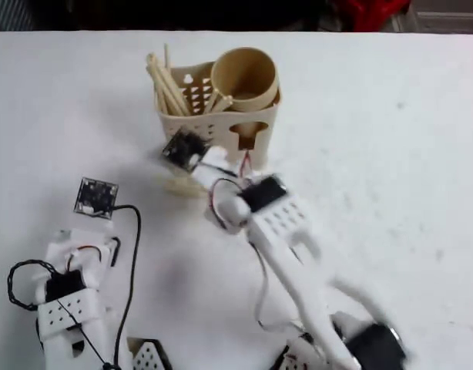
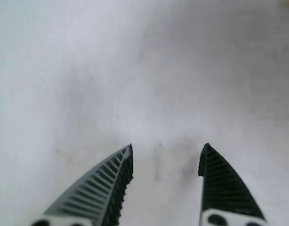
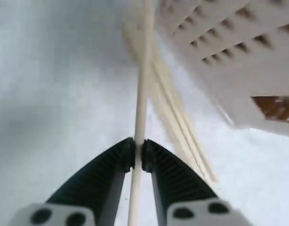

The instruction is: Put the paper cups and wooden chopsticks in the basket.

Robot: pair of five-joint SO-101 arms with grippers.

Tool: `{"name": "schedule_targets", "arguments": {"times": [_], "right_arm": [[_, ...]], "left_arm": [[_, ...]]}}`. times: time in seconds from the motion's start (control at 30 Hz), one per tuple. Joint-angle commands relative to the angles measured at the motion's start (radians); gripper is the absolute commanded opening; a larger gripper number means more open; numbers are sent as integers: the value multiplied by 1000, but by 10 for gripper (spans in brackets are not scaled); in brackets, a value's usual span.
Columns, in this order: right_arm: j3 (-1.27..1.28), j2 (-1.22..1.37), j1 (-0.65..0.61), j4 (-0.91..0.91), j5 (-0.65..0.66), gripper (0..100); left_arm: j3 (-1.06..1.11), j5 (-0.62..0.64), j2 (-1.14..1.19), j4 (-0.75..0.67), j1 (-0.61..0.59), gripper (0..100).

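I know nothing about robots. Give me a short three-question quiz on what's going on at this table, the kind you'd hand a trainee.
1. Fill in: the paper cup sits inside the ____.
2. Pick one: the right end effector is shut on
A. the paper cup
B. one wooden chopstick
C. nothing
3. True or false: the left end effector is holding something.

Key
1. basket
2. B
3. False: it is open over the bare table.
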Motion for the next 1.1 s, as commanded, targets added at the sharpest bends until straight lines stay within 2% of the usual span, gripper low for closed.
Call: {"name": "schedule_targets", "arguments": {"times": [0.0,0.13,0.27,0.5,0.57,0.9,1.07], "right_arm": [[-23,-358,-16,18,-114,17],[-163,-487,-25,2,-181,16],[-362,-409,-24,-94,-255,16],[-535,-120,-22,-559,-253,17],[-565,-44,-22,-644,-253,18],[-612,165,-19,-862,-253,17],[-588,229,7,-858,-253,17]], "left_arm": [[-5,-12,-15,-18,19,237],[-5,-12,-15,-17,19,237],[-5,-12,-15,-15,19,237],[-5,-12,-15,-12,21,237],[-5,-12,-15,-12,21,237],[-5,-12,-15,-12,21,237],[-5,-12,-15,-12,21,237]]}}
